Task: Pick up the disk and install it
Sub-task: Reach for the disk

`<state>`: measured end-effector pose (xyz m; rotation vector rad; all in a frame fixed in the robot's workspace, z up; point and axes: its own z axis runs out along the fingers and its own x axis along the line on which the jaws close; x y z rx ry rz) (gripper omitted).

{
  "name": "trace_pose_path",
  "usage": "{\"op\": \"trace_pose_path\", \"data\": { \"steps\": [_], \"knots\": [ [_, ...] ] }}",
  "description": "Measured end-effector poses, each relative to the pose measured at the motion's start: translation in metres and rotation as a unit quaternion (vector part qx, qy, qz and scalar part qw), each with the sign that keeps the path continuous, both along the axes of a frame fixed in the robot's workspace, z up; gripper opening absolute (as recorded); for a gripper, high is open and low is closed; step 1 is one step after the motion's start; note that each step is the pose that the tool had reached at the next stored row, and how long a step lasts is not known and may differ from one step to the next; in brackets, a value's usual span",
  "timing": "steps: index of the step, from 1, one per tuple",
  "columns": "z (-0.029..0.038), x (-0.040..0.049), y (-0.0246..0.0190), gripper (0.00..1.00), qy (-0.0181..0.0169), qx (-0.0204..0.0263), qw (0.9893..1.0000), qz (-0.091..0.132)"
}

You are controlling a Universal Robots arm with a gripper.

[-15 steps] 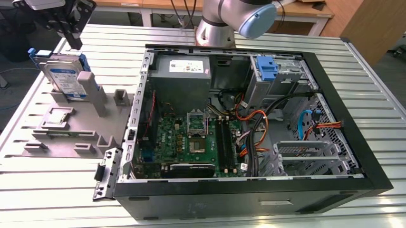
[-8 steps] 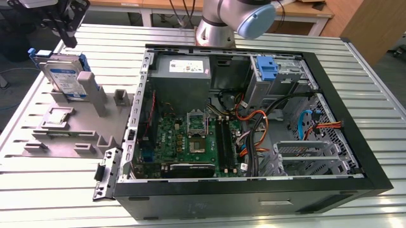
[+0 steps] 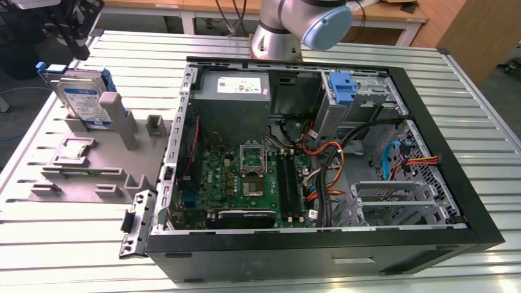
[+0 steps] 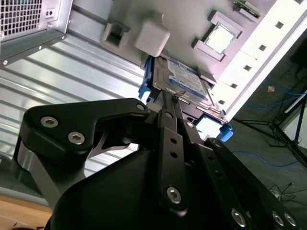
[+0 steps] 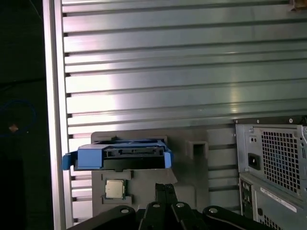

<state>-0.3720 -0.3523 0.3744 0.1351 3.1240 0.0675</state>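
The gripper (image 4: 169,96) sits nearest the lens in both wrist views, its black fingers (image 5: 165,188) pressed together with nothing between them; they point toward the disk (image 4: 184,81) and, in the first wrist view, stand apart from it. The disk (image 3: 85,101) stands on edge in a grey holder (image 3: 82,174) at the exterior view's left, toward the far side of the ribbed metal table (image 3: 49,250); its white-and-blue label faces out and a blue bracket frames it. In the first wrist view the disk (image 5: 120,155) shows edge-on. A small square silver chip (image 3: 72,149) lies flat in a recess of the same holder, just nearer than the disk. The open computer case (image 3: 326,247) fills the middle and the exterior view's right, with green board, cables and power supply (image 3: 234,88) exposed; a bare blue bracket (image 3: 343,88) sits in the far drive bay. The arm's grey base (image 3: 281,30) rises beyond the case.
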Motion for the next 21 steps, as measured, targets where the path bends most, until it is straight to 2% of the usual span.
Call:
{"op": "trace_pose_path", "data": {
  "steps": [5, 11, 21],
  "knots": [
    [-0.0032, -0.0109, 0.0047, 0.10, 0.0019, -0.0001, 1.0000, 0.000],
    [-0.0060, -0.0292, 0.0103, 0.10, 0.0021, 0.0000, 1.0000, 0.000],
    [-0.0133, -0.0546, 0.0230, 0.10, 0.0024, 0.0000, 1.0000, -0.001]
  ]
}}
